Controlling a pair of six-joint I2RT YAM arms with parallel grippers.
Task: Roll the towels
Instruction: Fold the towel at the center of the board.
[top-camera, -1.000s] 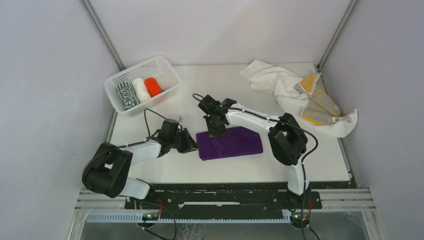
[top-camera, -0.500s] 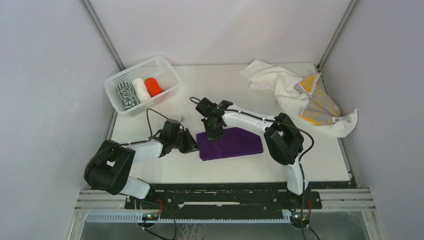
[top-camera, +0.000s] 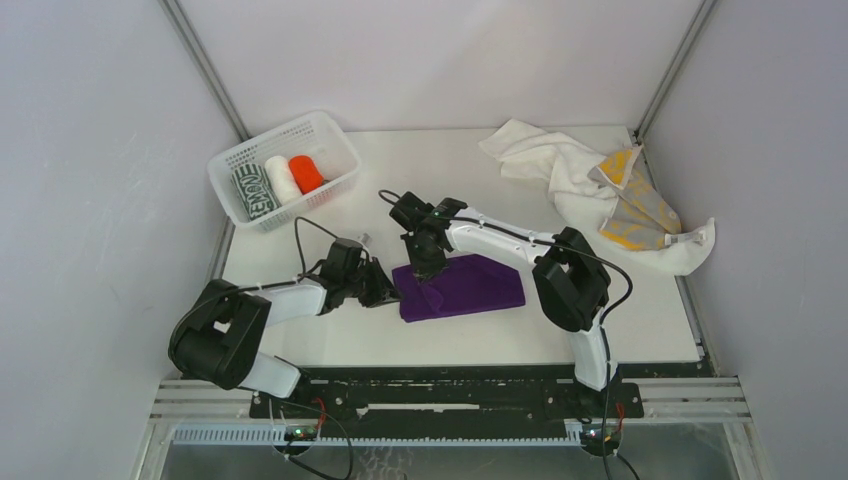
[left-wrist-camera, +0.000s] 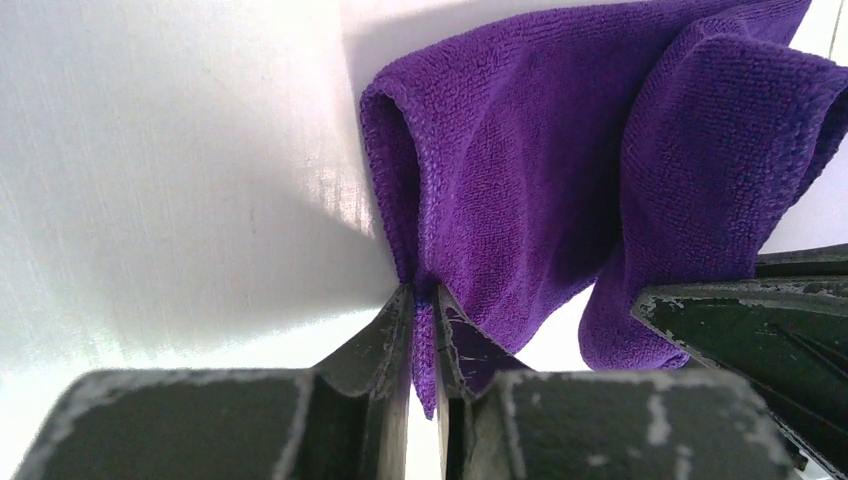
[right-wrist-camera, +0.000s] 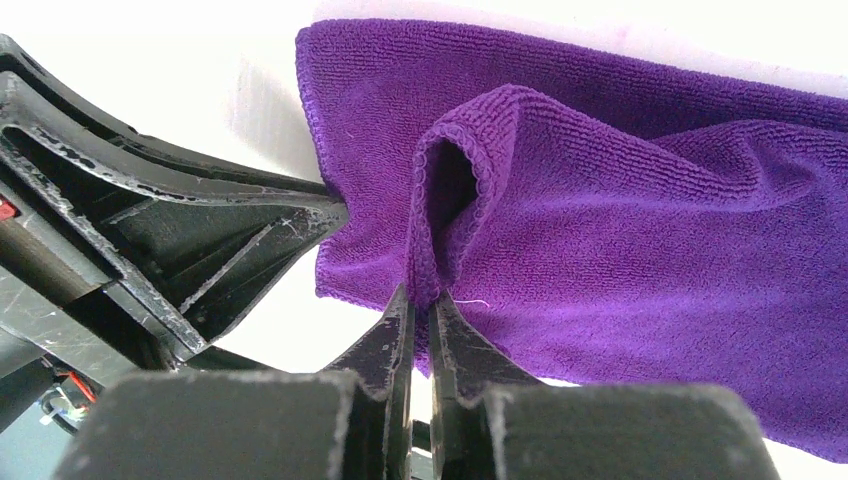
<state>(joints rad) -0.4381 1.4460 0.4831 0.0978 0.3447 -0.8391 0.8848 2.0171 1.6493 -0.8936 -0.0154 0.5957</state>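
A purple towel (top-camera: 470, 287) lies folded on the white table (top-camera: 330, 335) between the two arms. My left gripper (top-camera: 392, 291) sits at its left edge, shut on a pinch of that edge (left-wrist-camera: 425, 296). The cloth (left-wrist-camera: 560, 150) rises from the jaws in a loop. My right gripper (top-camera: 428, 272) is just beside it, over the towel's left part, shut on a raised fold (right-wrist-camera: 422, 300) of the same towel (right-wrist-camera: 640, 220). The two grippers stand a finger's width apart.
A white mesh basket (top-camera: 270, 133) at the back left holds three rolled towels: green-and-white patterned (top-camera: 252, 192), white (top-camera: 282, 178), orange-red (top-camera: 306, 173). At the back right lie a crumpled white towel (top-camera: 545, 160) and a yellow-and-grey one (top-camera: 635, 205).
My left gripper has closed onto the purple towel's left edge. My right gripper has drawn its fold slightly left and away from the arm bases.
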